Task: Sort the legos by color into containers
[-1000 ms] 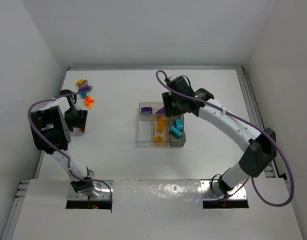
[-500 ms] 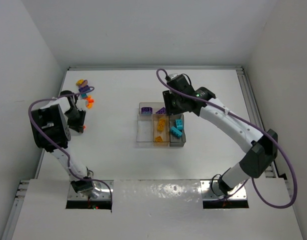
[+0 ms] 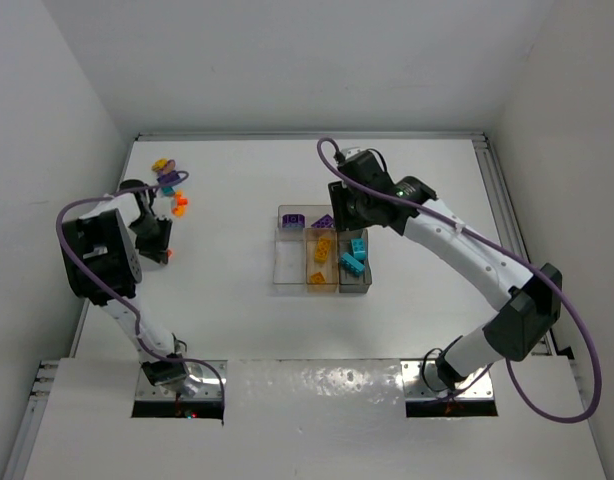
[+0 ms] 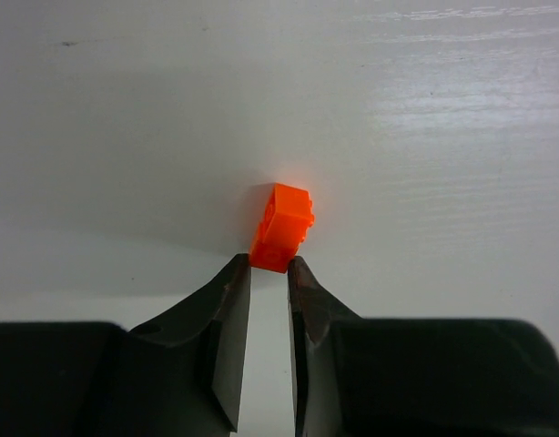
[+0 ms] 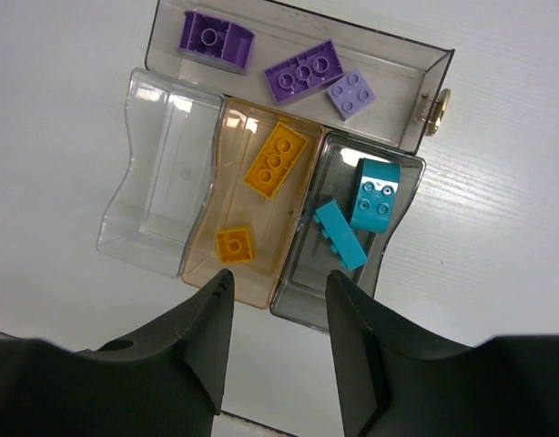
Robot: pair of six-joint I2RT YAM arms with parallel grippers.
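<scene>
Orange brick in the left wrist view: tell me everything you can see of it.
The orange brick is small, glossy plastic, one bright colour, with ridged edges. It is tilted, its near end pinched between the tips of the left gripper, shut on it. The white table lies behind, carrying its soft shadow; whether they touch is unclear.

Left gripper (image 4: 269,266): the jaws stood apart a second ago. They have since closed and now pinch the near end of the orange brick (image 4: 284,223).

Left arm (image 3: 99,255): seen from above, it has eased slightly toward the left wall.

Right arm (image 3: 457,240): the wrist and forearm have shifted a little to the right above the tray (image 3: 287,270). The elbow has swung outward and sits lower in the overhead view.
</scene>
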